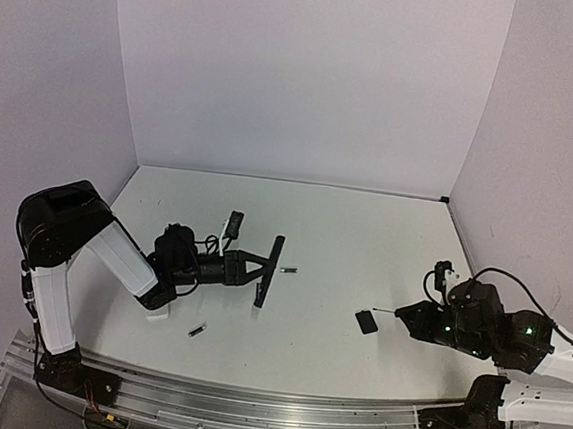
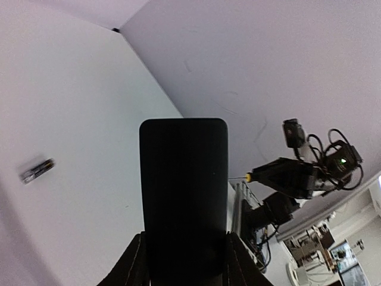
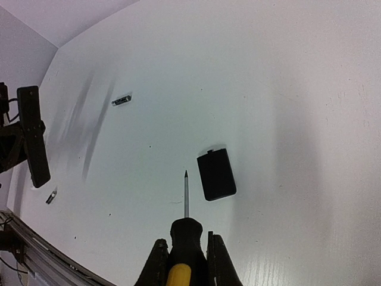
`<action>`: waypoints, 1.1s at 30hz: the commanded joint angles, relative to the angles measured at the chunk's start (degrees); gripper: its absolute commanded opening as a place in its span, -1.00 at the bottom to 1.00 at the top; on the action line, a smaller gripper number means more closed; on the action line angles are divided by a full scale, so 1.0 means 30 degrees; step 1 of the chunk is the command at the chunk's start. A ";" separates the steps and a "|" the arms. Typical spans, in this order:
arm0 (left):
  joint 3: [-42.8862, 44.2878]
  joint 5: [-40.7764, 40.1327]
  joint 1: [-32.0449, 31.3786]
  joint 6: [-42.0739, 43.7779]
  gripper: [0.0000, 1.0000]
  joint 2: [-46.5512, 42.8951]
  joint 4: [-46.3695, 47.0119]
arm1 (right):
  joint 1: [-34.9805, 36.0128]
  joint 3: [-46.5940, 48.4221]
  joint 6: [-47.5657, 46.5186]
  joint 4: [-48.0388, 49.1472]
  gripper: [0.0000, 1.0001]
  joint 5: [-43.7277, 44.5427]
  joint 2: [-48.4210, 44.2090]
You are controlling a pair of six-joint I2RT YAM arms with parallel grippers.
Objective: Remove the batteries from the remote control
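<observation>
Clamping the black remote control (image 1: 271, 270) across its width, near mid-length, between the fingers (image 2: 132, 265) of the left hand (image 1: 259, 269), closed firmly on it; holding it crosswise in front of the hand and up on edge, turning only a plain dark face toward the wrist camera, contact between its lower edge and the white bench (image 1: 365, 231) impossible to tell. Showing one battery (image 1: 288, 270) lying loose on the bench just past the remote control, on the side away from the left hand and not touching it, and a second battery (image 1: 197, 329) lying behind that hand, back beside the left arm (image 1: 127, 259). Gripping the yellow-and-black screwdriver (image 3: 186, 229) by its handle in the right hand (image 3: 186, 247), fingers shut tight around it, bare shaft pointing straight ahead. Showing the small flat black cover (image 3: 216, 174) lying just ahead of the right hand, a little right of the screwdriver tip in the wrist view and clear of it. Pointing the two hands toward each other, well apart.
</observation>
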 commanded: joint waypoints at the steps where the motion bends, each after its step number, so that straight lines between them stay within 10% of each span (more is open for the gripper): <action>1: 0.0960 0.1454 0.1391 -0.1112 -1.00 0.0378 1.0069 | -0.0003 0.0156 -0.0481 0.0125 -1.00 0.0084 -0.1054; 8: 0.3653 0.5072 0.2025 -0.2014 -1.00 0.1042 0.9794 | -0.0011 0.0120 -0.1073 0.0124 -1.00 0.0352 -0.1265; 10: 0.3561 0.1800 0.2168 -0.0744 -1.00 0.0546 0.6278 | -0.0014 0.0246 -0.1253 0.0111 -1.00 0.0363 -0.1199; 13: 0.4483 0.3820 0.1859 0.0786 -1.00 -0.0325 0.3488 | 0.0003 0.0408 -0.1446 0.0069 -1.00 0.0462 -0.1131; 22: 0.6583 -0.2933 0.1063 0.3287 -1.00 -0.1119 -1.1134 | -0.0013 0.0403 -0.1057 -0.0045 -1.00 0.0545 -0.0799; 33: 1.4442 -1.5248 -0.4786 0.1094 -1.00 0.2201 -2.9517 | -0.0006 0.0430 -0.1202 0.0022 -1.00 -0.0688 0.0433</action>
